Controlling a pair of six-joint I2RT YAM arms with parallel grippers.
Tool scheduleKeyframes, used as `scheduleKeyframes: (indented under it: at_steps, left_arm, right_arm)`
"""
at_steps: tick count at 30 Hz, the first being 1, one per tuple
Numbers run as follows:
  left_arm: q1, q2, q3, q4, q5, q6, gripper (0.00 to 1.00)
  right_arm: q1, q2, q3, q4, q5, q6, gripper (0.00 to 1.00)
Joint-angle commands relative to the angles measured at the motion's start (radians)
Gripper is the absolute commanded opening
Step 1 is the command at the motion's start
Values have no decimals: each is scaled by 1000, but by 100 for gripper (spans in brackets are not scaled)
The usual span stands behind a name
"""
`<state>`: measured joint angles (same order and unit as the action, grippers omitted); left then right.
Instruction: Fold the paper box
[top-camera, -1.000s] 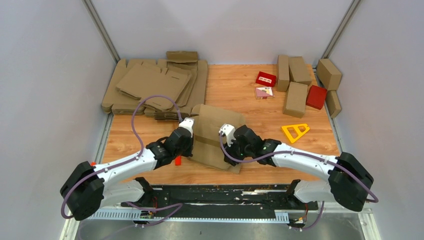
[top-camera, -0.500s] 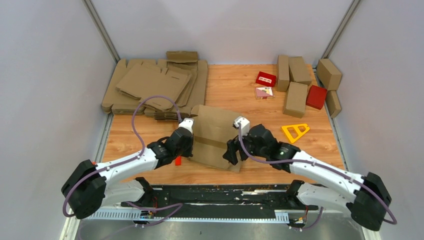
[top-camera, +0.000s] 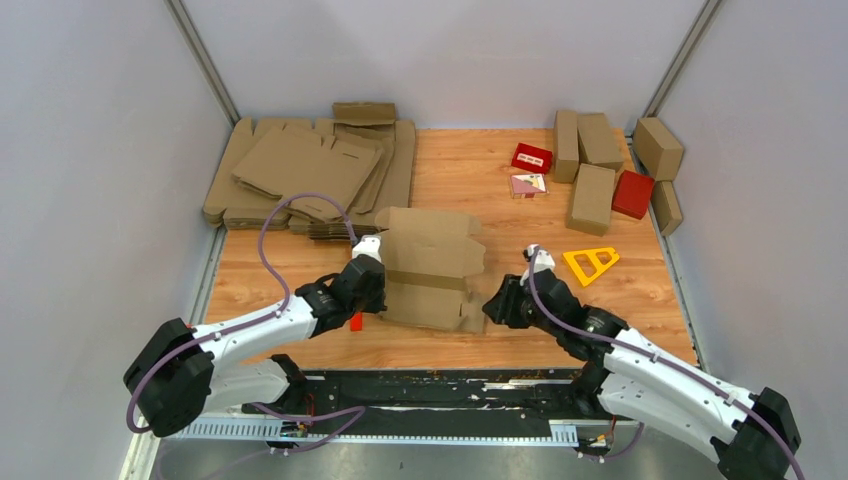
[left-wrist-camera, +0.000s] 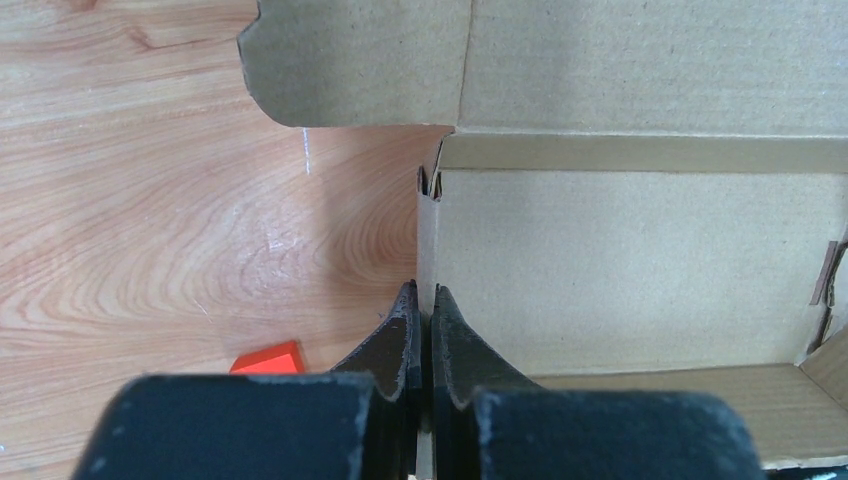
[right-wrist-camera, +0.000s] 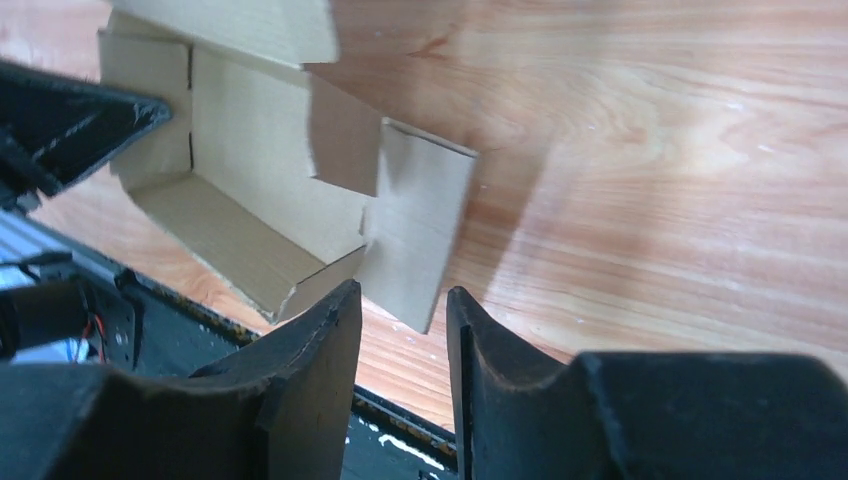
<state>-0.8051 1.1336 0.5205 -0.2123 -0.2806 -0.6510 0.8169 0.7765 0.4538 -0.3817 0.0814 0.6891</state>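
1. Paper box (top-camera: 430, 270) sits half-formed on the tabletop (top-camera: 480, 180), between the arms.
2. Left hand (left-wrist-camera: 421, 300) clenched on its left wall: that's the anchor.
3. Right hand (right-wrist-camera: 403, 293) unclenched, gripping nothing; end flap (right-wrist-camera: 420, 230) just ahead, so push it in square.

Top camera high, looking down on table (top-camera: 470, 170); wrist cameras close, low; all share paper box (top-camera: 430, 275).

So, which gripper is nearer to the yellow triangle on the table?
Right. The right gripper is near-left of the yellow triangle; the left gripper, shut on the paper box, is beyond the box.
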Motion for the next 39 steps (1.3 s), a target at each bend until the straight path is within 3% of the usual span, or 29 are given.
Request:
scheduleKeyframes:
  at_steps: [1,3,7,10,11,14,21,24,30,34,39]
  left_arm:
    - [1,-25,7,32,-31,-62,0]
    - [1,-32,-4,44,-34,-85,0]
    - [1,-61,-45,100,-58,-145,0]
    - [-1,-84,-74,139,-85,-174,0]
    - [-2,-93,-82,151,-102,-179,0]
    - [-6,-121,-108,175,-168,-183,0]
    - [-12,-163,-149,254,-328,-188,0]
    - [-20,-163,-152,298,-372,-169,0]
    - [-52,-169,-158,350,-475,-141,0]
    - [-63,-165,-157,365,-496,-121,0]
    - [-80,-155,-161,379,-526,-115,0]
  right_arm:
    - [-12,-57,-35,0,177,332,40]
    - [-14,-60,-54,19,227,466,42]
    - [-16,-27,-55,147,215,582,50]
    - [-18,13,-42,145,231,723,71]
    - [-22,17,-47,160,229,762,72]
    - [-24,10,-58,222,235,843,71]
    - [-24,65,50,75,259,969,67]
    - [-28,124,67,125,226,1009,66]
    - [-53,247,147,176,191,1035,66]
    - [-71,294,165,225,173,1044,58]
    - [-78,344,194,241,149,1041,60]
